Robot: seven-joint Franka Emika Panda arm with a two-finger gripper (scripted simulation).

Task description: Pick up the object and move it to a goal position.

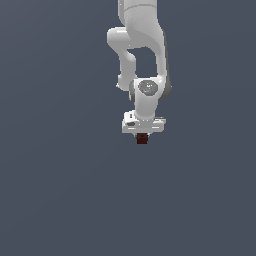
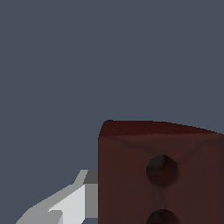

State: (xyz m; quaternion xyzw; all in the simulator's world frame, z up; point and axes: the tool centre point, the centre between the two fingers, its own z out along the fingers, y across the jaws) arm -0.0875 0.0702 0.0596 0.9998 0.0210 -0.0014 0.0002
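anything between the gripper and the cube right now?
Nothing visible. The maroon cube sits directly under the white gripper, and in the wrist view one of the fingers lies right beside the cube's side. No goal marker appears in either view.

White robot arm (image 1: 142, 45) of rounded, glossy segments, with a grey disc-shaped joint cap (image 1: 148, 87), ending in a flat white gripper (image 1: 142, 134) with pale grey fingers (image 2: 72, 203).

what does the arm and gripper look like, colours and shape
The arm is glossy white with rounded, tubular links and a grey round cap on the wrist joint. The gripper has a flat, wide white body with a small dark mark. In the wrist view one finger is pale grey-white and angular. No cables are visible.
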